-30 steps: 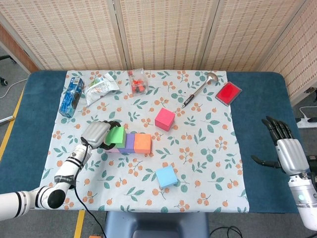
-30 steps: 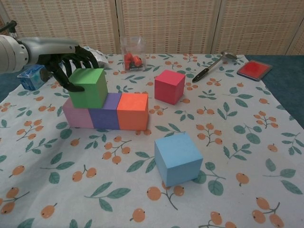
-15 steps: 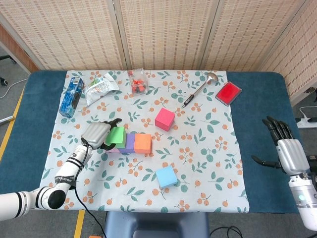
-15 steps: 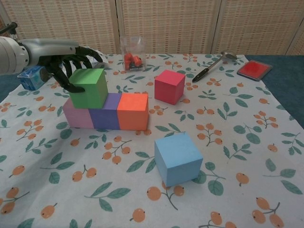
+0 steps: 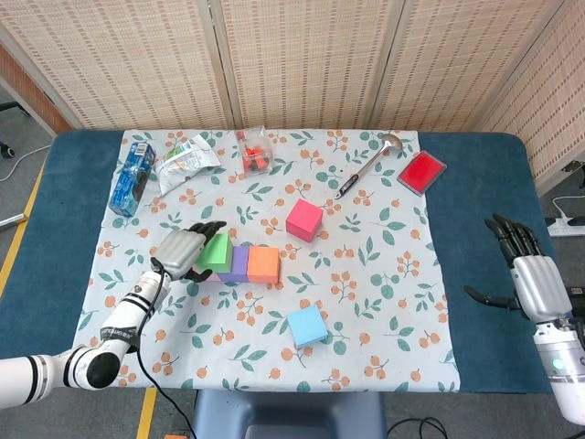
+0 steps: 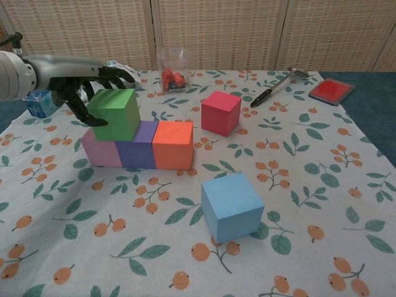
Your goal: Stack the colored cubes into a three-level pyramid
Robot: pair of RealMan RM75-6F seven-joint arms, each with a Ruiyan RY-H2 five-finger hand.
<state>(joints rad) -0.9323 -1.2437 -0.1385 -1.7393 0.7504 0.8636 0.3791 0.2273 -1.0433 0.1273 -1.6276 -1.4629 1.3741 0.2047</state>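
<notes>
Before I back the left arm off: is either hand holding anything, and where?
Left hand looks released beside the green cube; contact cannot be told. Right hand holds nothing.

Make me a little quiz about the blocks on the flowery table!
1. True or false: the green cube sits on top of the bottom row.
2. Which cube lies nearest the front table edge? A) blue cube B) orange cube C) magenta cube
3. Fill in: the purple cube sits between the pink cube and the ____ cube.

Key: 1 true; 2 A; 3 orange.
</notes>
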